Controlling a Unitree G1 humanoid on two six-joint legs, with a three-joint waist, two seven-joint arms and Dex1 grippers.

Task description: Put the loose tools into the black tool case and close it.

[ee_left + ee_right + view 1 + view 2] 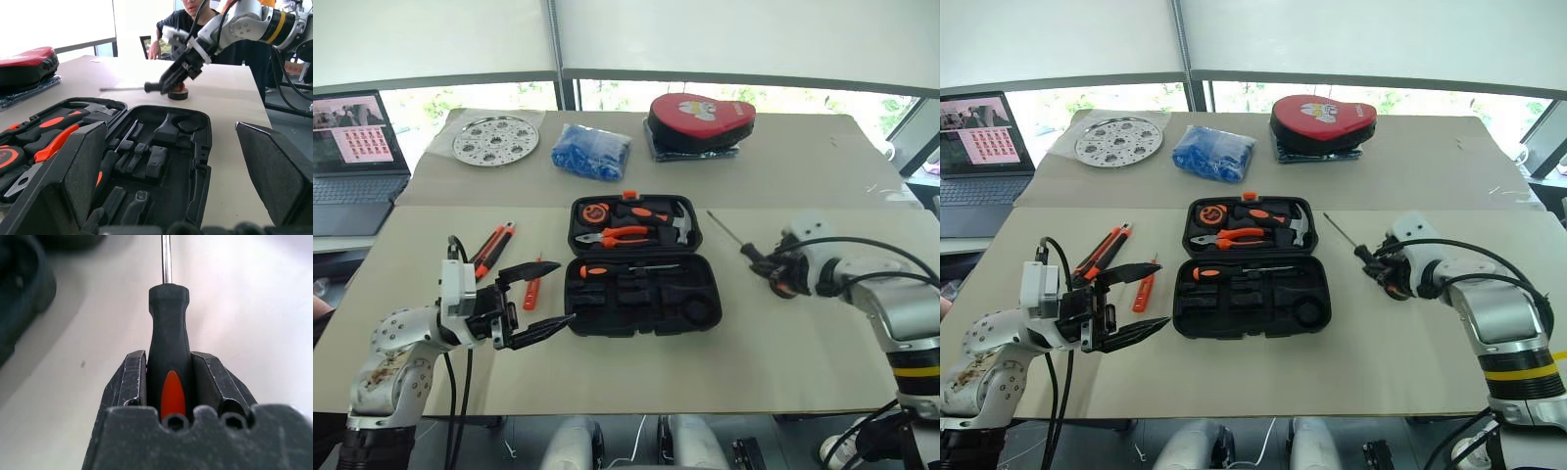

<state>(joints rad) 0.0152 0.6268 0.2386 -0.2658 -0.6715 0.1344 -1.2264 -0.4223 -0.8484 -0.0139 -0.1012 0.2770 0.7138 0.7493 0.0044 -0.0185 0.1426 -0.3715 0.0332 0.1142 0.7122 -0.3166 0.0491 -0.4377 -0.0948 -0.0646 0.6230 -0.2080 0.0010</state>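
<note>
This looks like a robotics lab or test room set up beside big windows. Two pale worktops (pixel 783 166) are pushed together under white roller blinds, with greenery showing outside through the glass. An open laptop (pixel 352 162) sits on a side desk with pictures on its screen. Odd test props lie about: a perforated metal disc (pixel 495 139), a blue bag (pixel 592 152), a red heart-shaped pouch (pixel 700 121). A person (pixel 178 29) stands near, watching.

a laptop (pixel 352 162), metal disc (pixel 495 139), blue bag (pixel 592 152) and red heart-shaped pouch (pixel 700 120).
</note>
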